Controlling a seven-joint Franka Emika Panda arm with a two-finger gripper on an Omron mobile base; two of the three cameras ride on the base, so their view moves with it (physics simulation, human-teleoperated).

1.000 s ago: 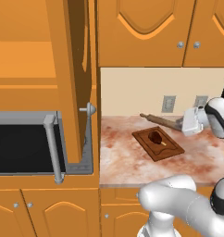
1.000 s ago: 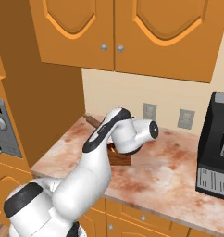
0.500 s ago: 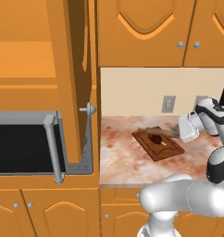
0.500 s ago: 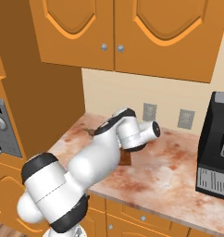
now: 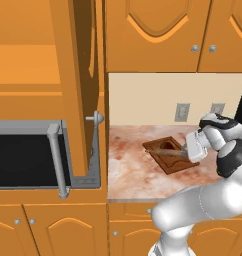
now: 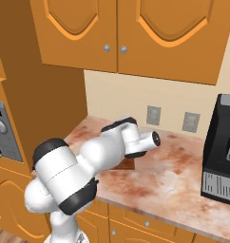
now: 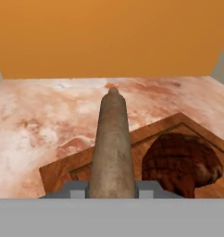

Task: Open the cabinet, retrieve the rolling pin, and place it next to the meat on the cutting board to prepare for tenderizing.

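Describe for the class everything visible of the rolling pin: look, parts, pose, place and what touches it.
The rolling pin is a slim, plain brown cylinder that looks wooden, ending in a narrower rounded stub at its far end. In the hand view it points straight away from the camera, held between the gripper's two fingers, over the cutting board with the meat close beside it. Whether it touches the board cannot be told.

Near end of rolling pin point(image 7: 112, 148) hidden between pincer point(image 7: 112, 190) tips

Rolling pin point(image 7: 112, 148) gripped in hand point(image 7: 112, 189), over cutting board point(image 7: 63, 172), beside meat point(image 7: 182, 164)
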